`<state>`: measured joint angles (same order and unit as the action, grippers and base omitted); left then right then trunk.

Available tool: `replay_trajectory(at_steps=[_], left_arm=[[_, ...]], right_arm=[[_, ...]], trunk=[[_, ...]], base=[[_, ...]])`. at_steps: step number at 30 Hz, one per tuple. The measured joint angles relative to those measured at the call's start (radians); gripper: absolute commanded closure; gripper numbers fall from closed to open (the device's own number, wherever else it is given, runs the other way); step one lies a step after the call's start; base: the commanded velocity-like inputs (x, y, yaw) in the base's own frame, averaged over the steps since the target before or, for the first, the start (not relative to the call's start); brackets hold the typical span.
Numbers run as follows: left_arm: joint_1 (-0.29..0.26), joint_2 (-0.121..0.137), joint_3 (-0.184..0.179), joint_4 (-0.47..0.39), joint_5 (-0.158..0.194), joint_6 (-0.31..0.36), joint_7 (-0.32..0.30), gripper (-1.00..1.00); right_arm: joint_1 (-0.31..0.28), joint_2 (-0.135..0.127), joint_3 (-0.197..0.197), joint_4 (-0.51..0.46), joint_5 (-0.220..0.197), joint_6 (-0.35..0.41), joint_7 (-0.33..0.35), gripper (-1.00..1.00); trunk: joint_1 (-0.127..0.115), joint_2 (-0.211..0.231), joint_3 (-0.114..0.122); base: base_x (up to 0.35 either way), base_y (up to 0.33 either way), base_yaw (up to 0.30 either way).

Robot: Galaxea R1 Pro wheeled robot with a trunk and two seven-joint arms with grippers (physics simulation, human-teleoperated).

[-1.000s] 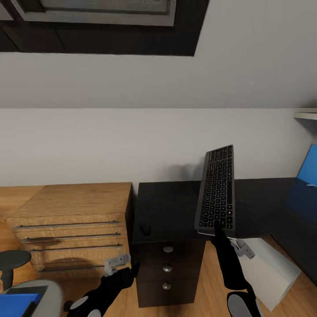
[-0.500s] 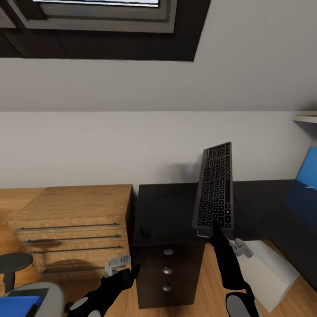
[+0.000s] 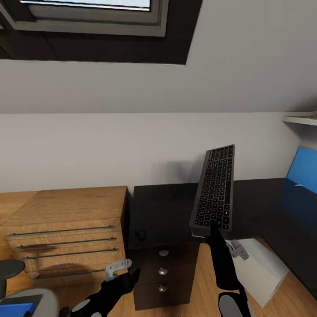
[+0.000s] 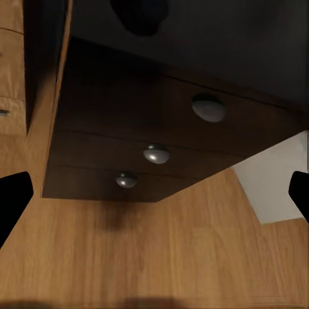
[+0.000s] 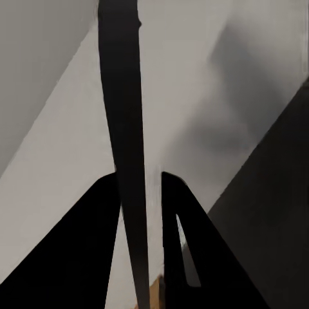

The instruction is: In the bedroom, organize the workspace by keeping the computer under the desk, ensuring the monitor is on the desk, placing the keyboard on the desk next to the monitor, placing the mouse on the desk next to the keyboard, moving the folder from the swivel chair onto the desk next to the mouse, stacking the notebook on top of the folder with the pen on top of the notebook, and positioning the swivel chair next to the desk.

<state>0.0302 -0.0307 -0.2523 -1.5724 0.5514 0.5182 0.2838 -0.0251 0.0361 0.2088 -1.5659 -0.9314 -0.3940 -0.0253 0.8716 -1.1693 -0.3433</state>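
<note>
My right gripper (image 3: 214,225) is shut on the lower edge of the silver-grey keyboard (image 3: 215,193), holding it upright and tilted above the black desk (image 3: 163,204). In the right wrist view the keyboard (image 5: 125,122) shows edge-on between the fingers (image 5: 96,244). The small dark mouse (image 3: 141,234) lies near the desk's front left edge, and the mouse (image 4: 138,13) shows ahead of my open left gripper (image 4: 154,193). My left gripper (image 3: 132,276) hangs low before the drawer block (image 3: 163,268). The white computer (image 3: 259,268) stands under the desk. The swivel chair (image 3: 26,299) carries the blue folder (image 3: 11,309). Monitor, notebook and pen are out of view.
A low light-wood drawer unit (image 3: 61,224) stands left of the desk against the white wall. A blue wall panel (image 3: 304,169) and a shelf (image 3: 301,119) are at the right. A dark-framed window (image 3: 88,26) is above. Wood floor (image 4: 154,257) lies before the drawers.
The whole picture has shifted a little left and down, so the camera moved. The keyboard stays in my right gripper over the desk. The left arm keeps its pose.
</note>
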Motion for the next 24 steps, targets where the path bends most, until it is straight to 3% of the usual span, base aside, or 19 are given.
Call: replay_trajectory(at_steps=[2, 5, 9, 11, 16, 24], left_arm=[[0.000, 0.000, 0.001, 0.001, 0.000, -0.004, -0.001, -1.00], [0.000, -0.001, 0.000, 0.002, -0.001, -0.007, -0.001, -1.00], [0.000, 0.000, 0.001, 0.003, -0.001, -0.009, 0.000, -1.00], [0.000, 0.000, 0.001, 0.003, -0.002, -0.009, 0.002, -1.00], [0.000, 0.000, 0.001, 0.003, -0.002, -0.009, 0.004, -1.00], [0.000, 0.000, 0.003, 0.002, -0.002, -0.009, 0.005, -1.00]], right_arm=[[0.000, 0.002, -0.004, 0.023, -0.016, -0.001, -0.063, 1.00], [0.000, 0.002, -0.005, 0.038, -0.044, -0.003, -0.097, 1.00], [0.000, 0.002, -0.007, 0.050, -0.184, -0.005, -0.111, 1.00], [0.000, 0.001, -0.008, 0.050, -0.205, -0.005, -0.112, 1.00], [0.000, 0.001, -0.010, 0.051, -0.231, -0.005, -0.113, 1.00], [0.000, 0.002, -0.015, 0.046, -0.232, -0.006, -0.108, 1.00]], trunk=[[0.000, 0.000, -0.001], [0.000, 0.000, -0.003], [0.000, 0.000, -0.006], [0.000, 0.000, -0.008], [0.000, 0.000, -0.011], [0.000, 0.000, -0.016]], base=[[0.000, 0.000, -0.272], [0.000, 0.000, -0.273], [-0.124, 0.069, -0.274], [-0.234, 0.143, -0.274], [-0.266, 0.181, -0.274], [-0.106, 0.156, -0.160]])
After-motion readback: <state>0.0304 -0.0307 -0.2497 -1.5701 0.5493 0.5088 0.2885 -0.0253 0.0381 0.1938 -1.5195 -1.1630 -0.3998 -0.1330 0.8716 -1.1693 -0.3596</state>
